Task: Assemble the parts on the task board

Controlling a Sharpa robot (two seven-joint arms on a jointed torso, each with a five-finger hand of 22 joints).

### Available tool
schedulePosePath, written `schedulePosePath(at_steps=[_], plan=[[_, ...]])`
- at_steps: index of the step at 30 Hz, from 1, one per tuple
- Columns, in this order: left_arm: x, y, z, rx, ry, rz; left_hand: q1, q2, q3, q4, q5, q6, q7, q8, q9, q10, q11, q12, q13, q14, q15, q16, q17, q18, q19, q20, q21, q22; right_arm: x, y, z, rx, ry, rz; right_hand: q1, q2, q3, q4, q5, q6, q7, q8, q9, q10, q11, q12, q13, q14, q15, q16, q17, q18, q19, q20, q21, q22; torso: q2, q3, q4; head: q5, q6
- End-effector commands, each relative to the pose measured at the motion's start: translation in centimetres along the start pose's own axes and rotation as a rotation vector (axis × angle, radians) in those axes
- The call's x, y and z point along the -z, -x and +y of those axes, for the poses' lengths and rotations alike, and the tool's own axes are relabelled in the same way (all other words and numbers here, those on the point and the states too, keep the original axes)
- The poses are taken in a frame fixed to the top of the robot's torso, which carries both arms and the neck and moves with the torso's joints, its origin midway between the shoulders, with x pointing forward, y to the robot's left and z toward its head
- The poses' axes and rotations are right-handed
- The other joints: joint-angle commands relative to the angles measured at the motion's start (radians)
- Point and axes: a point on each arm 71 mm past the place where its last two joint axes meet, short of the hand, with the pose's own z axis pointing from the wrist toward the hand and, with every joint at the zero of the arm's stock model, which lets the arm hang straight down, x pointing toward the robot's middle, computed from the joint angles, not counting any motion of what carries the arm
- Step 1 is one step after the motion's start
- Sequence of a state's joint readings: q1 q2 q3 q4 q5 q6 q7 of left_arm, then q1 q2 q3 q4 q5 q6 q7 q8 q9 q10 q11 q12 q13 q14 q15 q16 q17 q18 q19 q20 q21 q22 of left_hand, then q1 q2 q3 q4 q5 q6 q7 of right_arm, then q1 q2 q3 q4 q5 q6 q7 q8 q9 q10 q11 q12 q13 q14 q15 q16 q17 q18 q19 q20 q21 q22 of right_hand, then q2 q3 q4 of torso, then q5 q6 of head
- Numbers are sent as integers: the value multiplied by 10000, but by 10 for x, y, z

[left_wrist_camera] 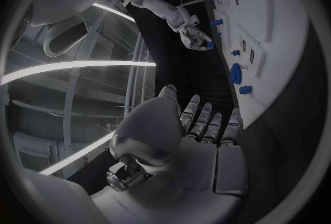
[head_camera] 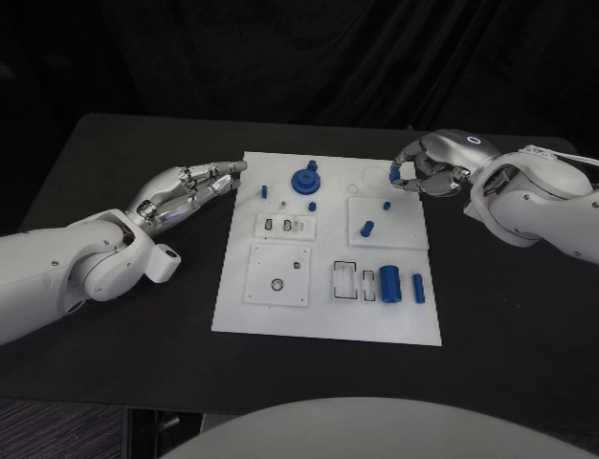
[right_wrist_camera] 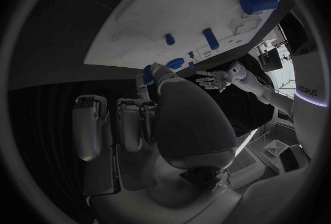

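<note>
Right hand (head_camera: 431, 170) upper right of frame, fingers pinching a small blue part (head_camera: 392, 177) over the task board (head_camera: 330, 316) far edge. Left hand (head_camera: 189, 191) left of board, fingers released, extended above tabletop (head_camera: 134, 363).

White task board (head_camera: 327, 320) mid-table, blue parts (head_camera: 389, 285) scattered on it (some upright)

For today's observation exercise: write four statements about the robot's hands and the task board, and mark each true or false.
1. The right hand holds a small blue part in its fingertips. True.
2. The left hand grips a blue part. False: it holds nothing, its fingers stretched out at the task board edge.
3. The round blue part stands on the board's far end. True.
4. Both hands rest on the board's near edge. False: both are at its far end.
</note>
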State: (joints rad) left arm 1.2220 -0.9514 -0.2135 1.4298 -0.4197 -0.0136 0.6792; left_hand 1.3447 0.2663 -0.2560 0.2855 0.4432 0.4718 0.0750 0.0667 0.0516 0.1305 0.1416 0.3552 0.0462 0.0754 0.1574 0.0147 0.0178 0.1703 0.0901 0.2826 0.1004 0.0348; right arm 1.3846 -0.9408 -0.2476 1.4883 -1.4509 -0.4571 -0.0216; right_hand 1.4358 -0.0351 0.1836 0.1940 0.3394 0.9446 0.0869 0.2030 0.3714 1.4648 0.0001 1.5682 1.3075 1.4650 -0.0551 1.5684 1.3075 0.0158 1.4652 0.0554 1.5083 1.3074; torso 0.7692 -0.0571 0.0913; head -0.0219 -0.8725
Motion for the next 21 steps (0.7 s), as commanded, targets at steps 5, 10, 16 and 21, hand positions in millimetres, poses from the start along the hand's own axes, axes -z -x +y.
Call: schedulePosePath(at_steps=[5,10,16,21], plan=[[-2,-3,-4,106,-539,92,88,13,40,-7,38,-75,7,-26,-15,-10,45,-26,-14,13,46,64,15,105,26,47,64,10,-3,-2,43,-421,843,-116,44,-97,-10,-58,17,11,29,48,71,1060,33,26,2633,1057,10,24,2633,29,649,17,-42,2388,17,-11,5,26,-2],[-2,-3,-3,106,-532,97,87,13,39,-6,34,-75,5,-26,-15,-12,48,-28,-14,16,49,65,15,104,24,48,63,9,-8,-15,65,-554,1354,298,34,-108,-16,-58,16,14,36,50,74,1060,38,26,2633,1057,12,24,2633,35,638,18,-61,2381,24,-13,9,10,-2],[-3,-4,-3,122,-536,126,83,12,37,-4,-1,-83,0,-28,-15,-11,51,-23,-13,16,55,65,15,103,25,49,63,9,-16,-29,89,-266,2044,343,28,-117,-18,-66,17,27,46,57,82,1060,51,26,2633,1057,17,24,2633,37,634,20,-67,2379,35,-13,38,11,-2],[-4,-4,-3,130,-531,143,83,12,37,-4,-1,-83,0,-28,-15,-11,51,-23,-13,16,55,65,15,103,25,49,63,9,-23,-38,105,-219,2345,502,30,-119,-16,-75,21,40,48,64,87,1060,57,26,2633,1057,21,24,2633,45,617,22,-96,2368,32,-20,29,16,-2]])
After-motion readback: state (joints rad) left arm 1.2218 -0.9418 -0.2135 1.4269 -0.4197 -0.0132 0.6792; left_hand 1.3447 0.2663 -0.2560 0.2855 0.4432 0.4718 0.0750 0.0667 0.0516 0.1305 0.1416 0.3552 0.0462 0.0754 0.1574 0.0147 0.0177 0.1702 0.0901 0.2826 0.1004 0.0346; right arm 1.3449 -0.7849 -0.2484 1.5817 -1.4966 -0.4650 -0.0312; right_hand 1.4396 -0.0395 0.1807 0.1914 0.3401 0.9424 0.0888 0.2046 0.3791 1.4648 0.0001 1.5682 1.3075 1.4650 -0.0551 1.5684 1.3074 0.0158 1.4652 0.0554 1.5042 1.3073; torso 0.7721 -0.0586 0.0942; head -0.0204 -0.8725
